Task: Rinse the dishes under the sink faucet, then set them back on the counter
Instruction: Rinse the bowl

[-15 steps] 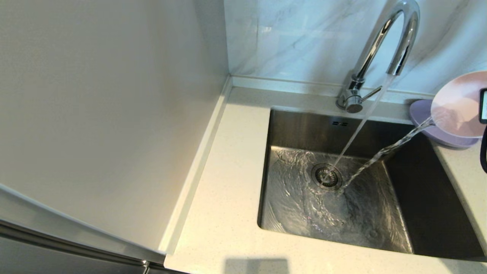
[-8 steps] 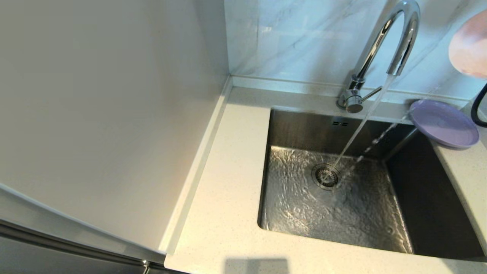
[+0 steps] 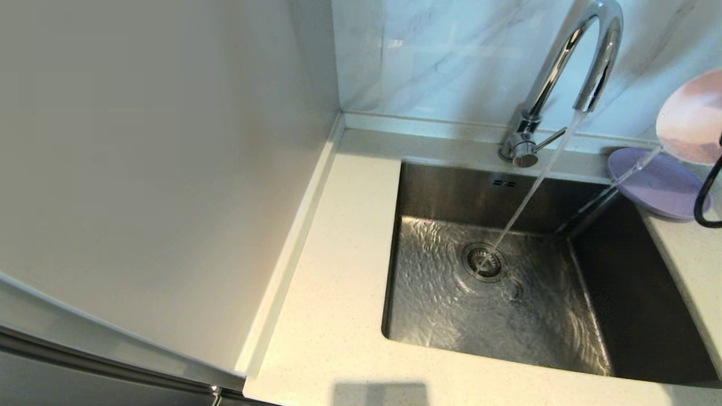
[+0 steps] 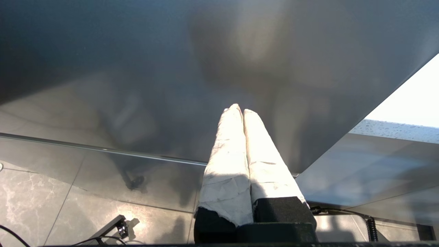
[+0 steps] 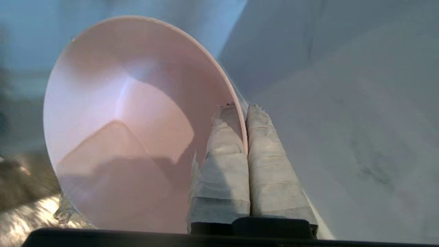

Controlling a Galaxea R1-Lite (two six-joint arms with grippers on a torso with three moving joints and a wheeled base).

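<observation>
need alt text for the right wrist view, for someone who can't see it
The right gripper is shut on the rim of a pale pink bowl, one taped finger inside the rim and one outside, holding it tipped on edge. Behind is a white marble-veined wall, and water drips from the bowl's lower edge.

1. The bowl [image 3: 692,115] was pale pink.
2. The plate [image 3: 654,186] was lilac.
3. The sink [image 3: 451,192] was brushed steel grey.
4. The faucet [image 3: 564,56] was shiny chrome.
5. The table [image 3: 338,316] was off-white, finely speckled.
6. The wall [image 3: 440,56] was white with grey marble veins.
7. The right end effector [image 5: 247,109] had off-white wrapped fingers [image 5: 226,154].
</observation>
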